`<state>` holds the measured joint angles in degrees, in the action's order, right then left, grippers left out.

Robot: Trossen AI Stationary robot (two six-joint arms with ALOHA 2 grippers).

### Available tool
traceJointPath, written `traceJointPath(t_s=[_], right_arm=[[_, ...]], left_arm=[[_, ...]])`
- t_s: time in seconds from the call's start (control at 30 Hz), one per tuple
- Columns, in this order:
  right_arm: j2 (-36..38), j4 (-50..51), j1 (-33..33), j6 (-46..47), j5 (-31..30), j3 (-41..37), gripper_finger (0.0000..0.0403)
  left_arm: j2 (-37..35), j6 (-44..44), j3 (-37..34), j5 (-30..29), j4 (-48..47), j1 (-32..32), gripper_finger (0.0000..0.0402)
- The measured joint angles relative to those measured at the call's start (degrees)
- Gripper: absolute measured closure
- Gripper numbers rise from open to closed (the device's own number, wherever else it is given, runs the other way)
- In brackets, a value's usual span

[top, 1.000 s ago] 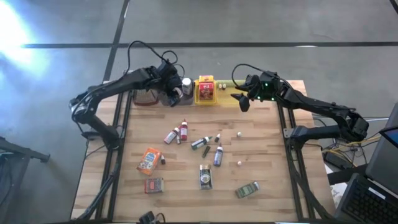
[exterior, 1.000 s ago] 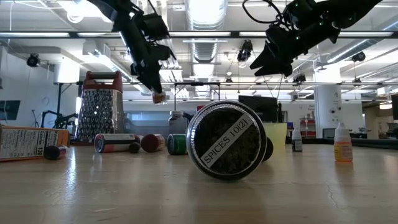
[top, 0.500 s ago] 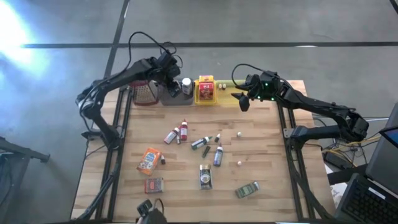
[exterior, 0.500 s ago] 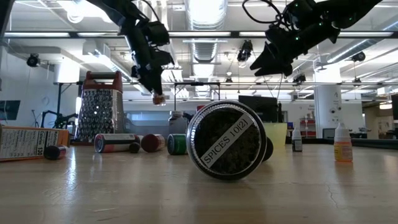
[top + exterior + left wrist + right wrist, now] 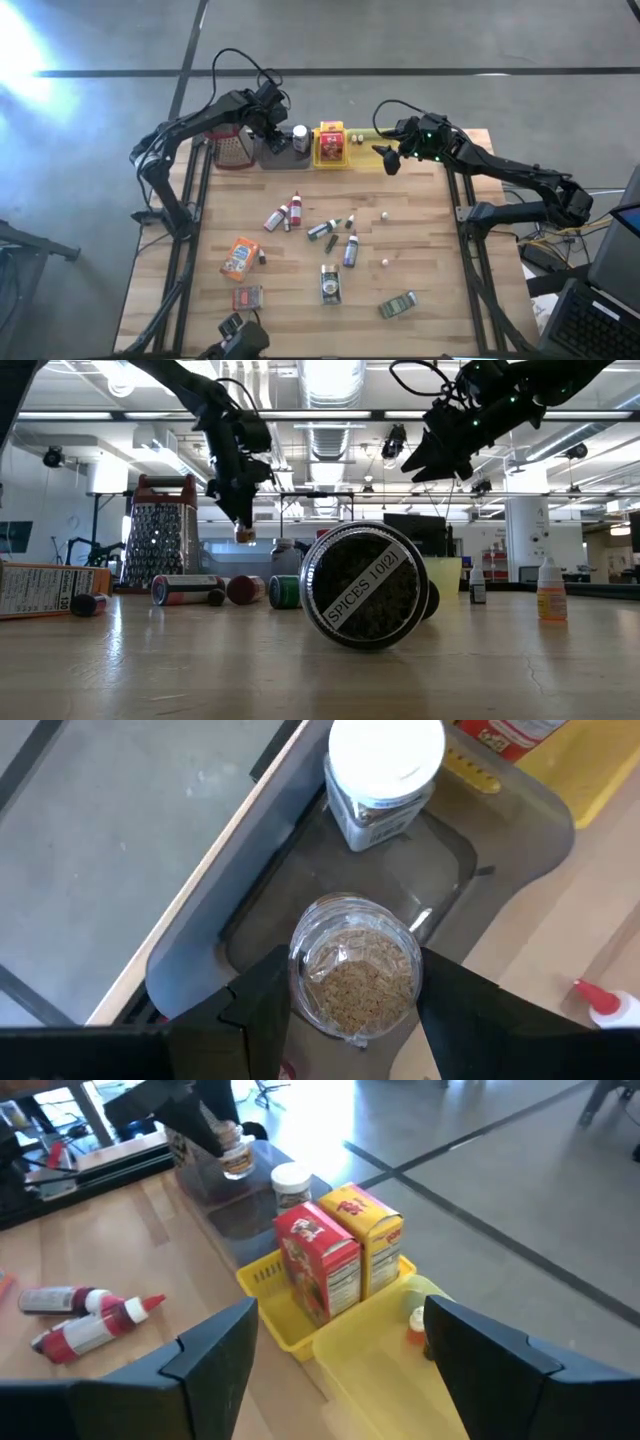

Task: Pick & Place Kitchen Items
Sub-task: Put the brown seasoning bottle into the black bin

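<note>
Most kitchen items [image 5: 320,232] lie scattered mid-table. Toward the far edge, the left gripper [image 5: 268,127] hangs over the grey tray [image 5: 520,830], clamped on 1 clear spice jar [image 5: 355,965] beside a white-capped jar [image 5: 385,765]. The right gripper [image 5: 385,158], jaws spread and empty, hovers above the yellow tray [image 5: 375,1355].

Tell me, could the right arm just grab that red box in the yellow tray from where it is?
Probably yes. The right gripper hangs open just beside the yellow tray, and the red box stands upright at the near side with only two small bottles between them.
</note>
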<state>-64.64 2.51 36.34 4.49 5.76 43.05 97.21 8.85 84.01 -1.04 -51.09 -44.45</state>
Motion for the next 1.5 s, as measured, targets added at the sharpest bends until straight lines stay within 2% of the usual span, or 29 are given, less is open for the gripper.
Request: traceJointPath(t_s=[0.43, 0.6, 0.97, 1.5], right_arm=[[0.0, 0.1, 0.0, 1.2, 0.0, 0.0, 0.0082], [0.0, 0.1, 0.0, 1.1, 0.0, 0.0, 0.0070], [0.0, 0.2, 0.0, 0.7, 0.1, -0.2, 0.0049], [0.0, 0.2, 0.0, -0.7, 0.1, -0.4, 0.0092]], left_arm=[[0.5, 0.1, 0.0, 0.6, 0.6, -2.7, 0.0209], [3.5, -0.2, 0.9, 3.0, 0.6, -3.4, 0.0209], [9.7, -3.4, 2.2, 3.2, 6.2, -3.4, 0.0209], [15.9, -7.7, 2.0, 3.2, 11.8, -3.2, 0.0209]])
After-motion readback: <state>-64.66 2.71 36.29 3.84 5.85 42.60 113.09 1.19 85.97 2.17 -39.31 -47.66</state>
